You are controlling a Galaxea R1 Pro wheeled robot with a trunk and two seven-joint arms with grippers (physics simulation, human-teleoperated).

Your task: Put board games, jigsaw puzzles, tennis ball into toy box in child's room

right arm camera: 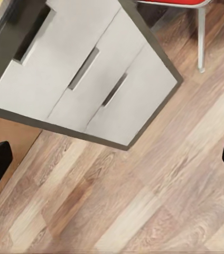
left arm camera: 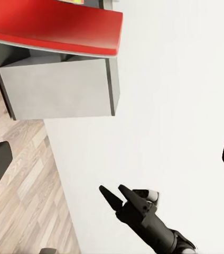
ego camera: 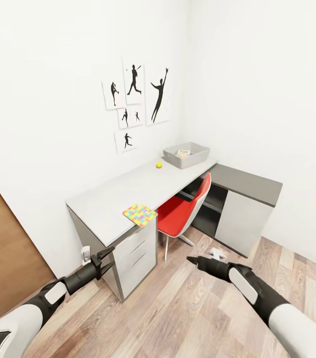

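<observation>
Here is the long light grey desk on its dark frame, running along the white wall toward the corner; at its far end sits the light grey rectangular toy box with sloping sides and a thick rim, and something colourful lies inside it, too small to name; just beside the box, toward the near end, rests the small yellow-green tennis ball, alone on bare desktop; well apart from it, at the near front edge above the white three-drawer unit, lies a thin multicoloured jigsaw puzzle mat, one corner jutting past the edge; a red chair with a white shell is tucked under the middle of the desk; the lower dark grey cabinet top meets the desk at the corner; black sports-silhouette pictures hang on the wall above.

The left end effector hovers low beside the drawer unit, its two dark fingers spread apart and gripping nothing; the right end effector hangs over the wood-plank floor near the chair legs, and from the head view I cannot tell how its fingers stand; in the left wrist view it appears with two pointed fingers set wide apart, nothing between them; the right wrist view looks down on the drawer fronts and the floor planks.
</observation>
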